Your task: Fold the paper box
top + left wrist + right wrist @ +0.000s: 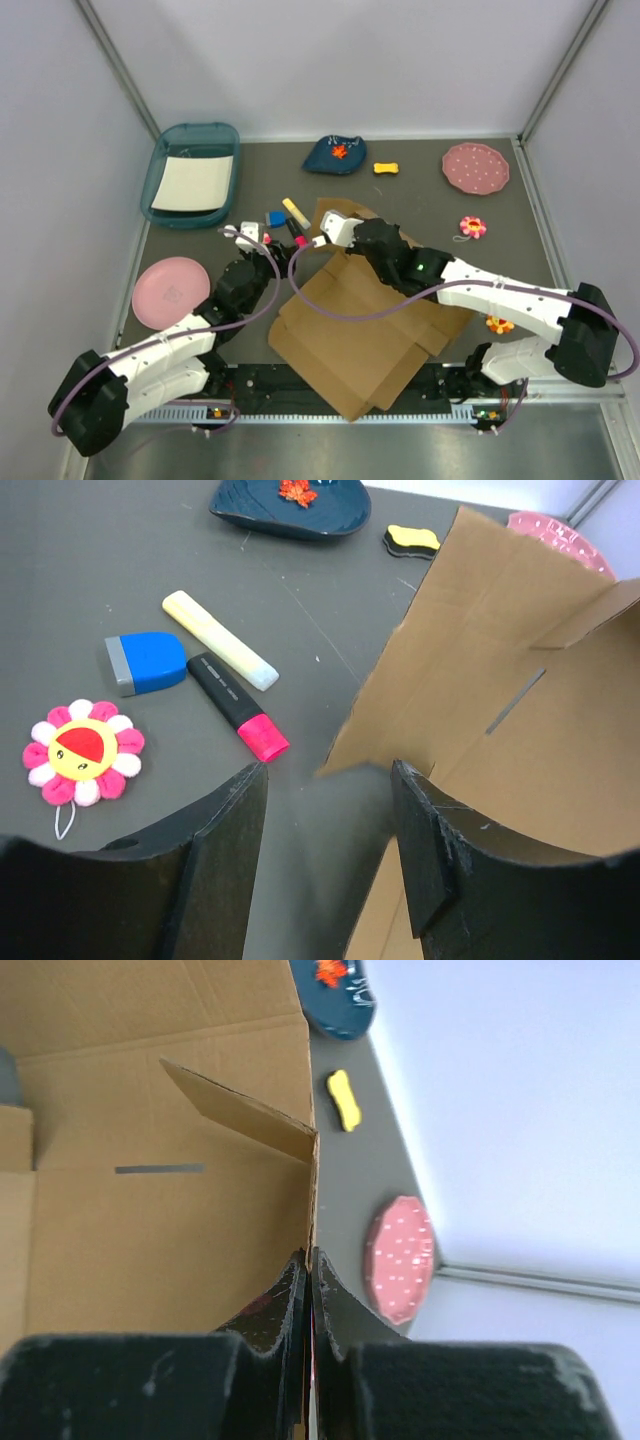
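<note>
The paper box is a brown die-cut cardboard sheet lying mid-table, its far panels lifted. My right gripper is at the box's far left corner. In the right wrist view its jaws are pressed together on the thin edge of an upright cardboard wall. My left gripper stands open just left of the box. A corner of a raised flap hangs right beyond its fingertips, and bare table shows between the fingers. From above, the left gripper sits beside the box's left edge.
Left of the box lie a yellow marker, a blue eraser, a black and pink highlighter and a flower toy. A teal tray, pink plate, dark dish, yellow toy, dotted plate and flowers ring the table.
</note>
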Available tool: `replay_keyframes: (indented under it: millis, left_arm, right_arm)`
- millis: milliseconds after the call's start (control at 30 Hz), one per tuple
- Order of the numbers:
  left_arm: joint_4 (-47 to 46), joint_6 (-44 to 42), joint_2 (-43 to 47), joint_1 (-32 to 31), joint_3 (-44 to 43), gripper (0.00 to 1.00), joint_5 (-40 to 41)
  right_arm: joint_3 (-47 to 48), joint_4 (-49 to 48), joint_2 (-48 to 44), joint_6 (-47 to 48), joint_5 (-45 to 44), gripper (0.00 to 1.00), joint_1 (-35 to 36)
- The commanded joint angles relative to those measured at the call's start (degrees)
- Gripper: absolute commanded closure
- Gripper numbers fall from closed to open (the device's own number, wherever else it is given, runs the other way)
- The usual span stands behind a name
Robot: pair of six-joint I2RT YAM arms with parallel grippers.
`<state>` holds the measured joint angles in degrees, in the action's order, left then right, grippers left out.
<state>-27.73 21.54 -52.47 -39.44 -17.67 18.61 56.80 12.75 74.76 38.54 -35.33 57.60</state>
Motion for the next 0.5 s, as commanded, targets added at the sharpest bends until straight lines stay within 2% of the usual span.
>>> replay_keyframes:
  millis: [0, 167, 467]
  left_arm:
    - [-5.6, 1.9, 1.8, 0.2, 1.1, 0.43, 2.4]
    - [-7.0, 2.9, 2.4, 0.2, 2.2, 0.43, 2.0]
    - [-8.7, 2.7, 2.6, 0.2, 3.3, 0.43, -1.4]
  right_arm:
    - [2.3, -9.8, -0.4, 11.0, -8.7, 1.0, 2.2]
    - [-3.0, -16.5, -1.8, 12.1, -7.8, 1.0, 5.2]
    - [-9.0, -15.2, -0.1, 4.4, -7.9, 1.0, 9.2]
